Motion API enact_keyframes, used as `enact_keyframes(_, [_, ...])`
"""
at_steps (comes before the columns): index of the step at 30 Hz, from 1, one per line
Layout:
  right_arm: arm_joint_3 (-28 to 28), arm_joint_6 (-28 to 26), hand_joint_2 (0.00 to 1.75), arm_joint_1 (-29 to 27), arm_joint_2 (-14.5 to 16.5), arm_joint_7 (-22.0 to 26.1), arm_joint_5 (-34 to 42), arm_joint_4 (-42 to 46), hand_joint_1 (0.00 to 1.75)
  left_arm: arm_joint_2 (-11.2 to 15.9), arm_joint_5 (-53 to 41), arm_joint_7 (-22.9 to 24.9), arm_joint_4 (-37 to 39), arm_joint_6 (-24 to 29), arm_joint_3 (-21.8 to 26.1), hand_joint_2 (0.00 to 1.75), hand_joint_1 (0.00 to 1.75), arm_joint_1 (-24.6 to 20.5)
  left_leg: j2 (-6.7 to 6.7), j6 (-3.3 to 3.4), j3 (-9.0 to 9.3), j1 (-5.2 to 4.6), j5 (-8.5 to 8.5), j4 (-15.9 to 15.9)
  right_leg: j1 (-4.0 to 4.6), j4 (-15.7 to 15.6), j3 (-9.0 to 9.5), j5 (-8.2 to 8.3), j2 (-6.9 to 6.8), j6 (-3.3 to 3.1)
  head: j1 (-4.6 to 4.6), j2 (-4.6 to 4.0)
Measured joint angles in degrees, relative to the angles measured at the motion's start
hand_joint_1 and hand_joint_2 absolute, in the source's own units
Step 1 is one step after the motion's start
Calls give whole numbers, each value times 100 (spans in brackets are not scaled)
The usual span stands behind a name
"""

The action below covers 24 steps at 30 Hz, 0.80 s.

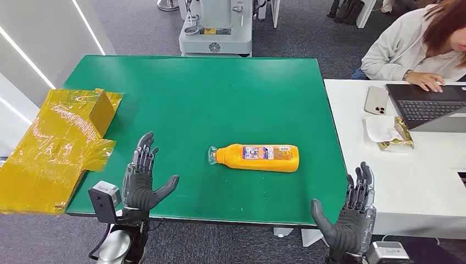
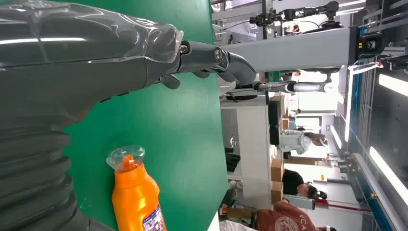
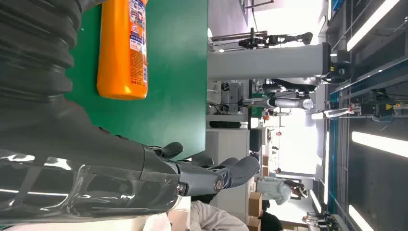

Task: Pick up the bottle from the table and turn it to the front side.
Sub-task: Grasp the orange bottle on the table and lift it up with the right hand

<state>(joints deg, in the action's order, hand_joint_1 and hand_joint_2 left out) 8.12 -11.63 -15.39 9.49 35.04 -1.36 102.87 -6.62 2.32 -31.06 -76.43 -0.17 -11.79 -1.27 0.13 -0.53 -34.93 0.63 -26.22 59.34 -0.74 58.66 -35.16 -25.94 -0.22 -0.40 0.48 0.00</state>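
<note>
I see my left hand (image 1: 142, 184) with fingers (image 1: 144, 151) spread and holding nothing, over the near left part of the green table (image 1: 220, 93). My right hand (image 1: 349, 214) is spread and empty too, at the table's near right corner. The orange bottle (image 1: 258, 157) lies on its side between them, clear cap toward my left, well apart from both hands. I judge the round body may roll away if one finger nudges it before the others wrap. A grip near the cap could let the heavier end swing during the turn.
</note>
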Motion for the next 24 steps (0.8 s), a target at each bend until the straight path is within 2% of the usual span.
enact_keyframes(5, [64, -178, 175, 72, -94, -61, -355, -67, 0, -10, -21, -18, 15, -11, 1, 175, 0, -40, 0, 0, 0, 0, 0, 0, 0, 0, -1, 0, 0, 0, 0, 0])
enact_keyframes(10, [146, -502, 175, 459, -311, -511, -1978, -279, 0, -139, -100, -31, 129, -51, -22, 175, 0, -243, 2, 1, 1, -1, 1, 2, -1, 0, 1, 2, 1, 0, 0, 0])
enact_keyframes(14, [154, -354, 175, 917, -545, -938, -2880, -638, 0, -228, -163, -31, 212, -137, -112, 175, 0, -337, 3, 2, 1, -1, 2, 4, -1, 0, 1, 7, 2, 0, 1, 0])
enact_keyframes(17, [176, -197, 175, 1437, -839, -1131, -3111, -1131, 0, -251, -153, -44, 322, -241, -216, 175, 0, -455, 3, 3, 2, -1, 3, 6, -1, 0, 1, 10, 3, 1, 1, 0])
enact_keyframes(24, [489, 410, 175, 2604, -1577, -1620, -3071, -2375, 0, -254, -10, -123, 677, -382, -425, 175, 0, -733, 2, 6, 2, -1, 6, 9, -1, 0, 2, 12, 2, 2, 0, 0])
